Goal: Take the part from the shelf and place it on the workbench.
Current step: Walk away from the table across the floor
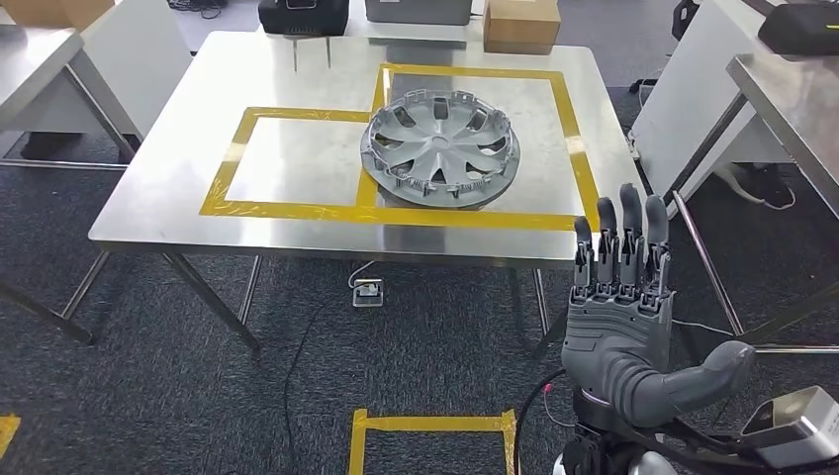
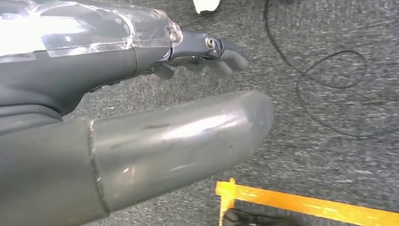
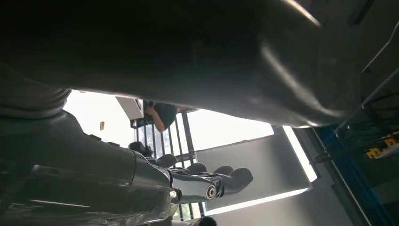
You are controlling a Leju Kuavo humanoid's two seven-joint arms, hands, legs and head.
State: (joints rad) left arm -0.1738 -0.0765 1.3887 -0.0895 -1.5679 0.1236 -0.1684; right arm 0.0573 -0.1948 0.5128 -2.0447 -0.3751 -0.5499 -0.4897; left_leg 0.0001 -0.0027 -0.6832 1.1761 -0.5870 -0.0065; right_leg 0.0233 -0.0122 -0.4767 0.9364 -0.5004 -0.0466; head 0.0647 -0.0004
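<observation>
While the part (image 1: 438, 148) lies on the workbench (image 1: 148, 198), right hand (image 1: 621, 327) fingers (image 1: 627, 230) extend, empty.

A steel workbench (image 1: 158, 198) stands on dark carpet, two adjoining rectangles of yellow tape (image 1: 297, 211) marked on its top. A silver wheel cover (image 1: 440, 146) lies flat toward the right side, straddling the tape line the rectangles share. At the far edge rest a black device (image 1: 303, 15), a grey box (image 1: 418, 10) and a cardboard box (image 1: 521, 25).
</observation>
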